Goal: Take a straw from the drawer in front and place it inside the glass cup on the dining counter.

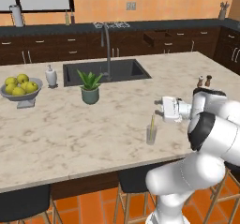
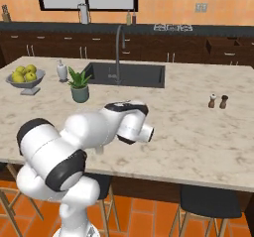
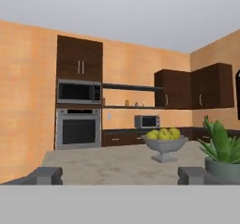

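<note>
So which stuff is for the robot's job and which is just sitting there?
For the job:
straw
glass cup
dining counter
end effector

Just there:
fruit bowl
potted plant
white bottle
two shakers

Home kitchen: sink (image 1: 107,71) in island, wall oven (image 3: 78,128), cabinets.

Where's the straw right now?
The straw stands in the glass cup near the front edge of the dining counter, right of the potted plant, just below the open hand.
</note>
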